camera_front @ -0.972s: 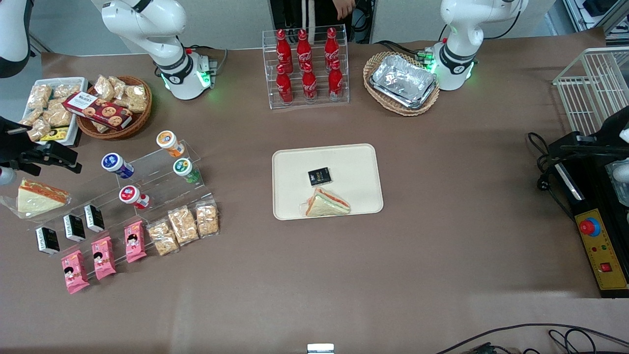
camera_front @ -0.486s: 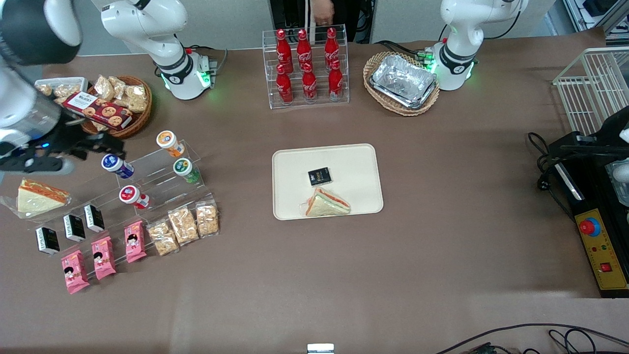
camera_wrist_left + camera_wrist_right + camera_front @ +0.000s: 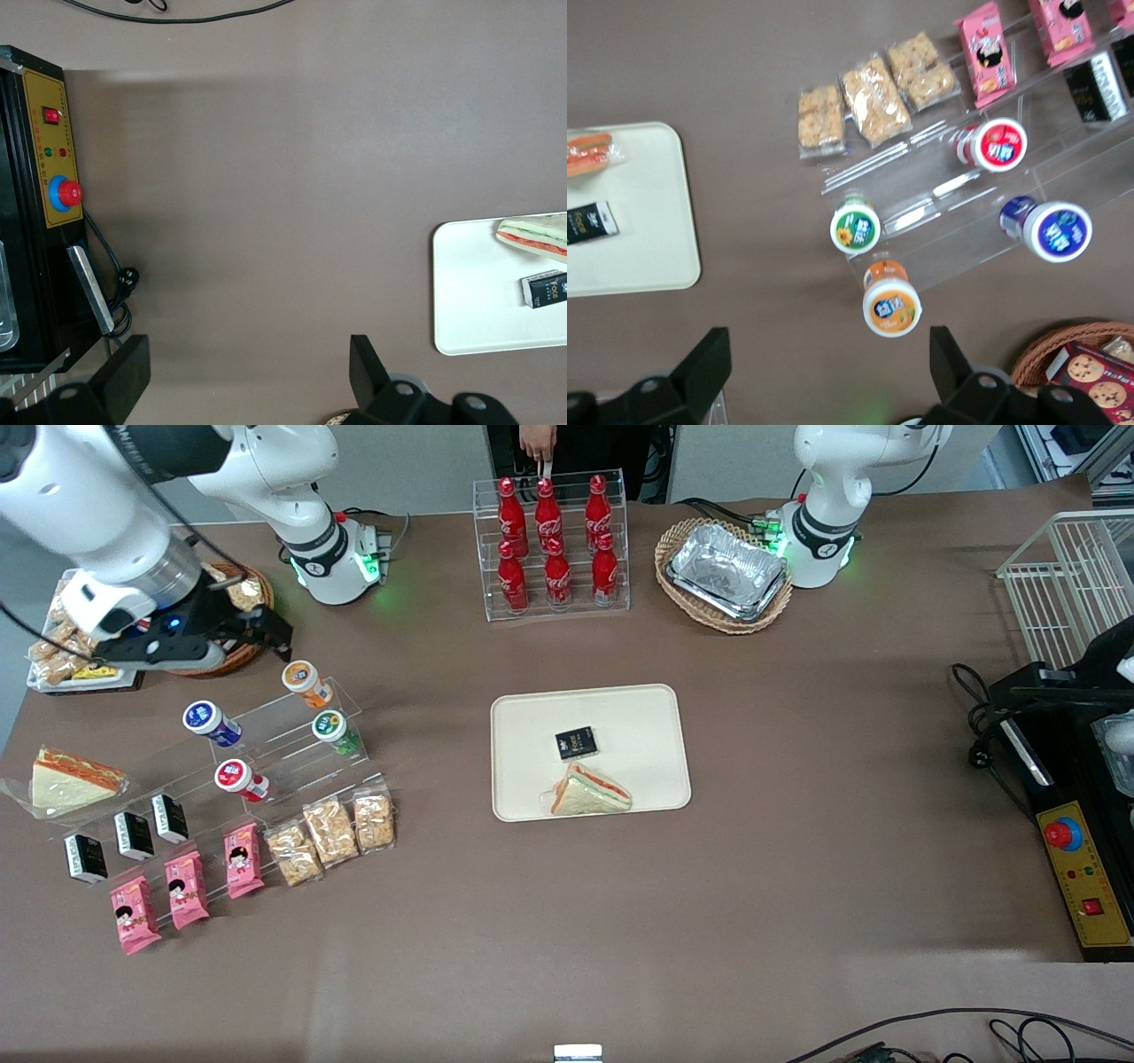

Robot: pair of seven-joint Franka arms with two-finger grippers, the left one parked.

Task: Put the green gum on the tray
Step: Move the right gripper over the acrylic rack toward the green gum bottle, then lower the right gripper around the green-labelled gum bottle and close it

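The green gum, a small green bottle with a white lid, lies on a clear stepped stand toward the working arm's end of the table. My gripper hovers open and holds nothing. It is farther from the front camera than the stand, just past the orange-bodied bottle, which lies one step above the gum. The beige tray sits mid-table, with a sandwich and a black packet on it.
Blue-lidded and red-lidded bottles share the stand. Snack packs lie nearer the camera. A wicker cookie basket is under the arm. A cola rack and a basket of foil trays stand at the back.
My arm has swung in from the table's edge toward the stand and away from the camera. It now covers part of the wicker basket. The bottles and tray have not moved.
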